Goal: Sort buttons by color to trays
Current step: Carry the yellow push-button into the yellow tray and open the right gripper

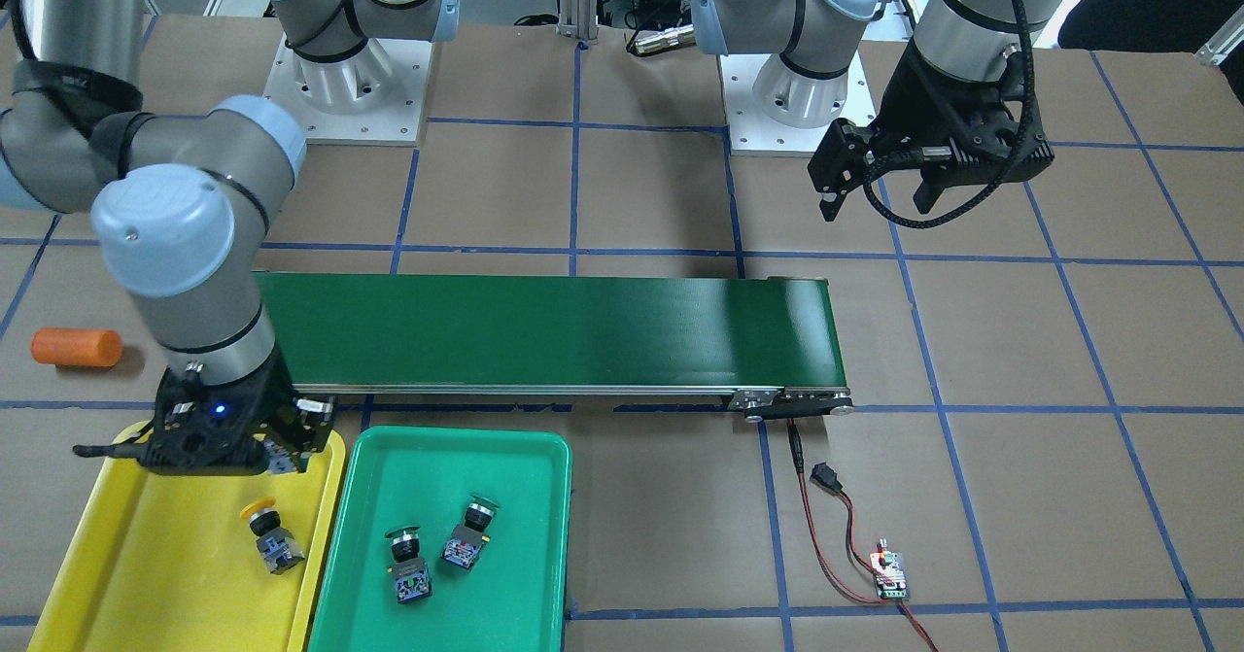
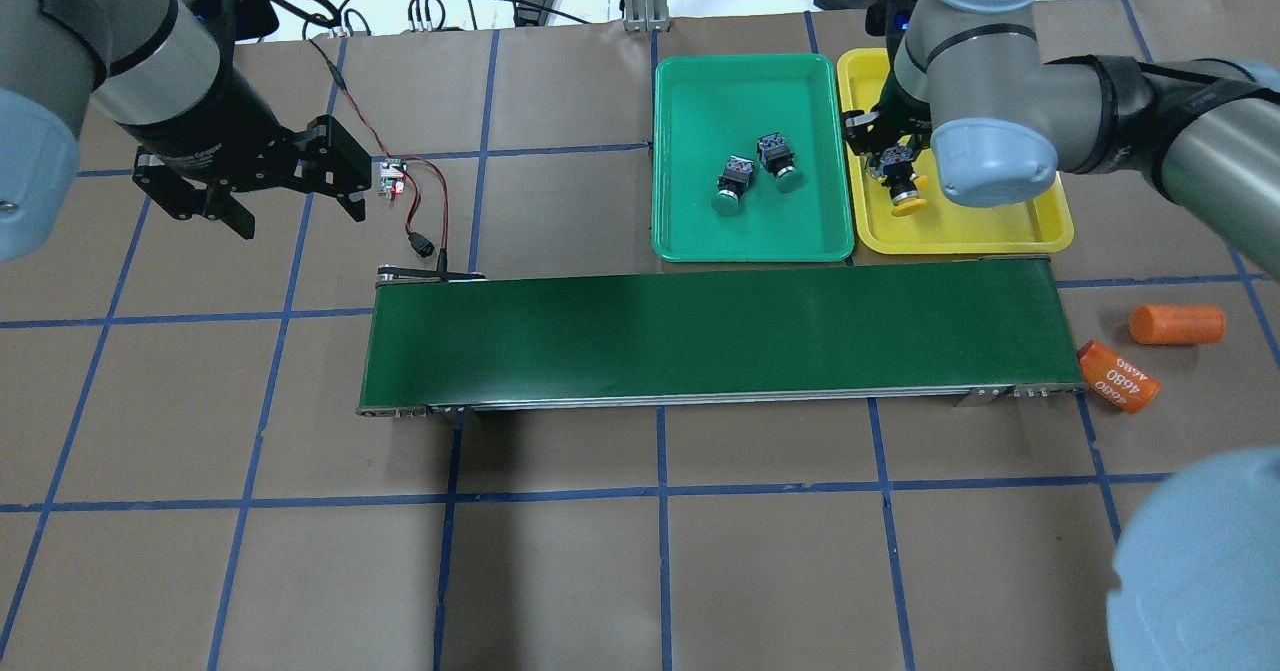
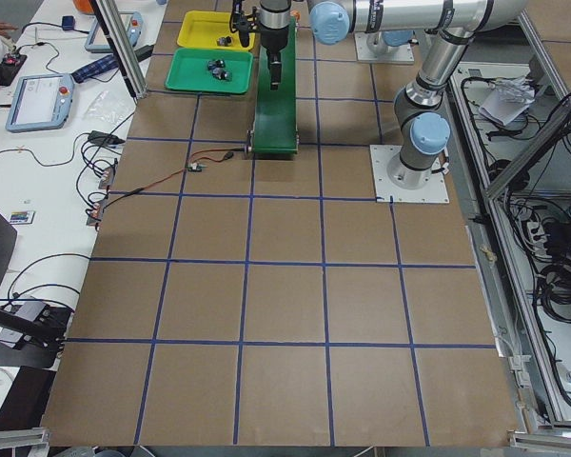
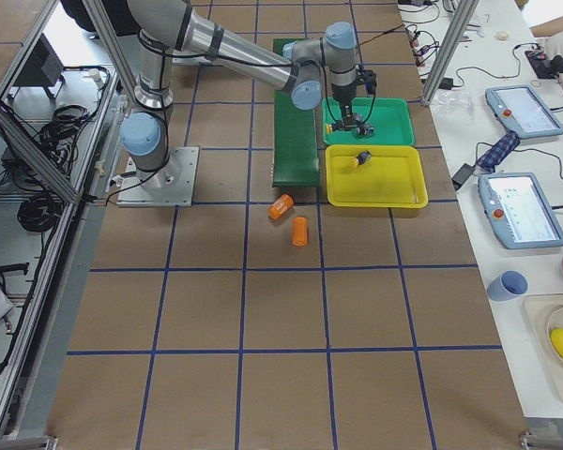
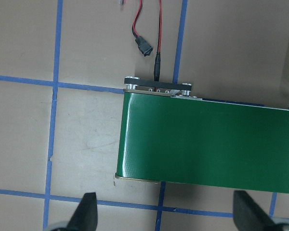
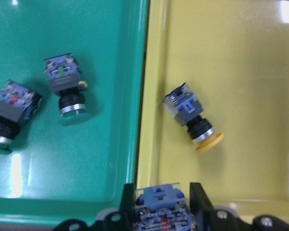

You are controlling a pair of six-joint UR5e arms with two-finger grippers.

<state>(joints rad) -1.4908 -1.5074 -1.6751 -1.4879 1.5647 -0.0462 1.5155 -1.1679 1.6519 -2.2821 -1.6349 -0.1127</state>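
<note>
Right jaws clenched on a button (image 6: 158, 204), over the yellow tray (image 6: 250, 72) at its rim beside the green tray (image 6: 106, 159), left jaws spread wide above open worktop (image 5: 86, 134).

Bright, even overhead light — soft shadows, glare spots on the yellow tray (image 6: 260, 86), slight right-wrist blur

In my right wrist view, my right gripper (image 6: 162, 203) grips the held button (image 6: 159, 215) at six o'clock. The yellow tray (image 6: 260, 72) lies bare from two to three o'clock. The lying yellow button (image 6: 192, 118) sits just right of centre, and the green tray (image 6: 106, 154) rim bars eleven.
</note>
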